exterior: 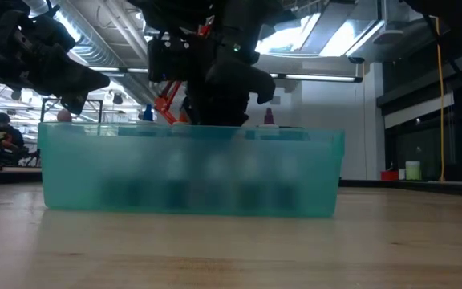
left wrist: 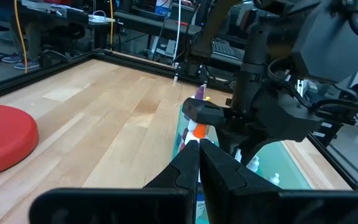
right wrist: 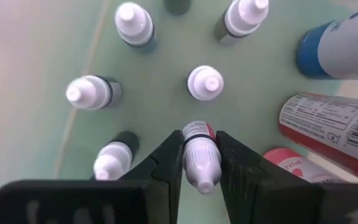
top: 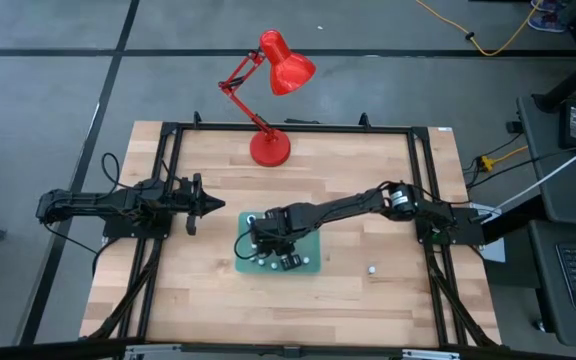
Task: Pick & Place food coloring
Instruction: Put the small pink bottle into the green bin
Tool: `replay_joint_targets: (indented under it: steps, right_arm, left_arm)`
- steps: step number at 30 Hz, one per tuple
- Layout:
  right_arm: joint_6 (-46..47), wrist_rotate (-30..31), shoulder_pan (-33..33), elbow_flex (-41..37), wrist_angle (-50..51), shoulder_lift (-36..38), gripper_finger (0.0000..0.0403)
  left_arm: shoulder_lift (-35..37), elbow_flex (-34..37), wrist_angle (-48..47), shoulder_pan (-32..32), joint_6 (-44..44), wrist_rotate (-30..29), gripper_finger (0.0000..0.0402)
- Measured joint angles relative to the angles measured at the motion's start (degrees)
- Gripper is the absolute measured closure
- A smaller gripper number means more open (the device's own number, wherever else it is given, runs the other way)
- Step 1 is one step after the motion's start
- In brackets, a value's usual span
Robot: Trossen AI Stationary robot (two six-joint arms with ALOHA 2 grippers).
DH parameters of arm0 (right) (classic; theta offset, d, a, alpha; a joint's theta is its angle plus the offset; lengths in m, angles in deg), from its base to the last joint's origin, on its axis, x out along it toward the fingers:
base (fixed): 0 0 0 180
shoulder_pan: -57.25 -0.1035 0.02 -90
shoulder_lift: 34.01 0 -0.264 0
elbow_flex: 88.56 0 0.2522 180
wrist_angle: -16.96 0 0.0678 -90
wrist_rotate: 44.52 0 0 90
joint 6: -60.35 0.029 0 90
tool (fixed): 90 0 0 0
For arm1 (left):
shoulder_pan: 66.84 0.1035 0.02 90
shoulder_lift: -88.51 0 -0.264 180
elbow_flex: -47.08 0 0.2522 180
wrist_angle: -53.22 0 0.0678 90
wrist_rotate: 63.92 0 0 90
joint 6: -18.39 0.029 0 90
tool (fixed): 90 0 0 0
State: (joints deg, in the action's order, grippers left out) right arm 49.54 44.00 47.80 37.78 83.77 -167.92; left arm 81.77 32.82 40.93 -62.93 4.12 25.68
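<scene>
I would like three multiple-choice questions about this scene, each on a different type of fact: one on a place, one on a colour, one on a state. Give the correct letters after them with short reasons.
1. Where is the right end effector?
A. over the translucent green plastic tray
B. beside the lamp base
C. off the table

2. What colour is the articulated desk lamp at the far side of the wooden table?
A. blue
B. red
C. white

3. What is the state of the left end effector?
A. wide open
B. holding a bottle
C. shut and empty

Answers:
1 A, the high view shows the right arm reaching over the tray.
2 B, its shade, arm and base are all red.
3 C, the left wrist view shows its fingers pressed together with nothing between, while the right one grips a small white-capped red dropper bottle.
</scene>
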Motion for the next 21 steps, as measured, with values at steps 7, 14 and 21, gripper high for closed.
replay_joint_targets:
  steps: [7, 14, 21]
  right_arm:
    - [-1.3, 1.9, -0.5, 0.1, 0.3, -0.1, 0.0314]
    - [-1.5, 2.6, -0.5, 4.6, 3.2, -0.5, 0.0314]
    - [-1.9, 4.7, -0.7, 9.3, 5.1, -0.4, 0.0314]
  left_arm:
    - [0.0, 0.0, 0.0, 0.0, 0.0, 0.0, 0.0389]
    - [0.0, 0.0, 0.0, 0.0, 0.0, 0.0, 0.0391]
    - [0.0, 0.0, 0.0, 0.0, 0.0, 0.0, 0.039]
